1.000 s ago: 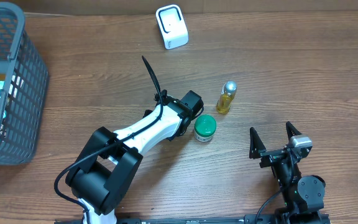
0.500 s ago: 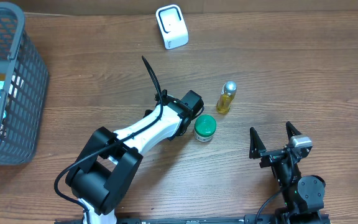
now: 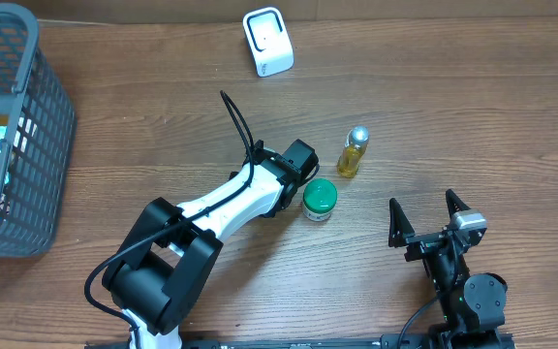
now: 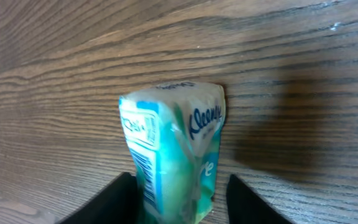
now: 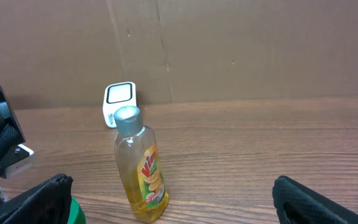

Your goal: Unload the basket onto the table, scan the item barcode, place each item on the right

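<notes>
In the left wrist view a teal and white tissue pack [image 4: 173, 155] stands on end on the wooden table, its barcode side facing left. My left gripper [image 4: 179, 190] straddles its lower part with the jaws open: the left finger lies close against the pack and the right finger [image 4: 247, 202] stands clear of it. From overhead the left gripper [image 3: 296, 167] hides the pack. The white scanner [image 3: 267, 41] stands at the far edge and also shows as the scanner [image 5: 120, 101] in the right wrist view. My right gripper [image 3: 429, 218] rests open and empty near the front.
A green-lidded jar [image 3: 320, 199] sits just right of the left gripper. A yellow dish-soap bottle [image 3: 354, 152] stands upright beyond it. A grey basket [image 3: 37, 116] with packets inside occupies the left edge.
My left gripper's jaws have parted from a tight grip, and the cable above the wrist has shifted slightly. The right arm has not moved.
</notes>
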Action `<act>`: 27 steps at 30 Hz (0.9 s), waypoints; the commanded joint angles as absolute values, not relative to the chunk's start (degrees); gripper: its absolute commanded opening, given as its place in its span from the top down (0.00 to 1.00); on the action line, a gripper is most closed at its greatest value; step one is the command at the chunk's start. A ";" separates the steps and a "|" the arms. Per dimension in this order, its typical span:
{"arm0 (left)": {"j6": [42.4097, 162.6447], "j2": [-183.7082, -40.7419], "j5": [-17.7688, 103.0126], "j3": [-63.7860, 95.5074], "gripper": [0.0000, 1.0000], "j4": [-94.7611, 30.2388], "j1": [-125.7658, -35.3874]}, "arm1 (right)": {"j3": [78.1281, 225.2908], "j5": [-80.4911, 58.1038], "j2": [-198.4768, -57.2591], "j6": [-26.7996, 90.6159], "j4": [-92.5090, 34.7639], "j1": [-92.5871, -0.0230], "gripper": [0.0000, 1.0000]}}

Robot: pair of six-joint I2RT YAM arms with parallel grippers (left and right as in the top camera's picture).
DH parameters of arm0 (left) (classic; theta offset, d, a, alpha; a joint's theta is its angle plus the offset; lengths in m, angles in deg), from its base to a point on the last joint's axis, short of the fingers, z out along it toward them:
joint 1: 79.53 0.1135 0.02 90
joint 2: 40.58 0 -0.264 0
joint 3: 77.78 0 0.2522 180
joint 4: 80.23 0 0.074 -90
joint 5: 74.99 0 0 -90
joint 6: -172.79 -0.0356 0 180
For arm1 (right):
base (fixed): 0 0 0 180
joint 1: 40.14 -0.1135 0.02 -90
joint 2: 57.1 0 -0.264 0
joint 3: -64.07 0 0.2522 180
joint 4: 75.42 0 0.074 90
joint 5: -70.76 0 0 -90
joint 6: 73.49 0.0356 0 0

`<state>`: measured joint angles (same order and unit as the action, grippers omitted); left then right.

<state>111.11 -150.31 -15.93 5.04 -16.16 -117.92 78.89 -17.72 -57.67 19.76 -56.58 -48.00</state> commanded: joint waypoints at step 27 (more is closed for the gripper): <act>93.75 -149.96 17.64 6.05 0.27 -17.45 -101.83 | 78.30 -17.70 -57.26 20.17 -56.97 -47.78 0.00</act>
<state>91.85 -150.31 19.89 7.80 -16.78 -101.64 78.89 -17.74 -57.67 19.73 -56.55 -48.00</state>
